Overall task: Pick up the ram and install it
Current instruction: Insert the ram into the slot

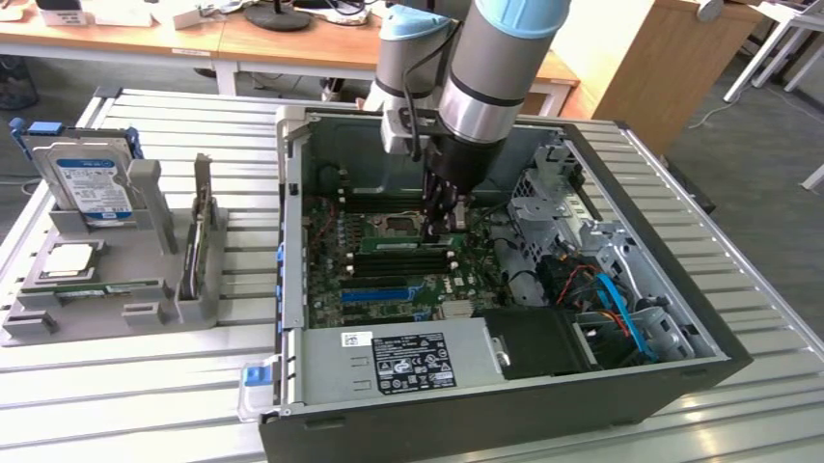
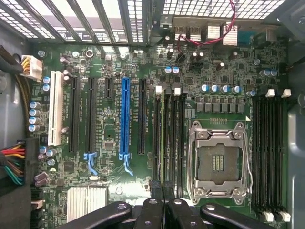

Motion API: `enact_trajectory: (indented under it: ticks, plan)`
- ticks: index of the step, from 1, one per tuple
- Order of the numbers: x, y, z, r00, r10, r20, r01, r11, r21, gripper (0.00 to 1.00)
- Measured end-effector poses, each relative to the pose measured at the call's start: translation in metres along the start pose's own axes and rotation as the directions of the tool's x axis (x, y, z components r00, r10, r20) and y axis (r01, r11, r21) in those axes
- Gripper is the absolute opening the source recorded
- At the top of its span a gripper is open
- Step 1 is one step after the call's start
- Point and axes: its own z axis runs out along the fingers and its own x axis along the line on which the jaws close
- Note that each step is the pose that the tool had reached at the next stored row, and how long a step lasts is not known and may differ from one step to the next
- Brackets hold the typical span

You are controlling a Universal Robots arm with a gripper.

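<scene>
Fingers (image 2: 153, 205) are seen pressed together, two dark tips side by side, at the end of the ram (image 2: 165, 138), which is stood edge-on in one slot of the bank beside the processor socket (image 2: 219, 162); whether the stick is pinched or merely touched cannot be told. One socket is counted, its contact field bared, and two banks of black memory slots are set either side of it, four in each as far as can be made out. Further along the board, one blue slot (image 2: 125, 119), one white slot (image 2: 55, 109) and four black ones, one of them short, are laid in a row. One ribbed silver heatsink (image 2: 86, 198) is found near the fingers. In the exterior view, one arm (image 1: 496, 68) is seen reaching into one open computer case (image 1: 580, 415) on the slatted bench (image 1: 154, 386). One black label (image 1: 412, 362) with white print is stuck to the power supply, and one blue-white label is carried by the drive (image 1: 91, 188) in the grey holder (image 1: 77, 318); none of this writing can be read.
</scene>
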Motion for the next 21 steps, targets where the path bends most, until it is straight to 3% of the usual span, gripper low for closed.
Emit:
enact_trajectory:
  ticks: [21]
  plan:
    - [0.0002, 0.0009, 0.0086, 1.0000, 0.000, 0.0001, 0.000, 1.0000, 0.0012, 0.12]
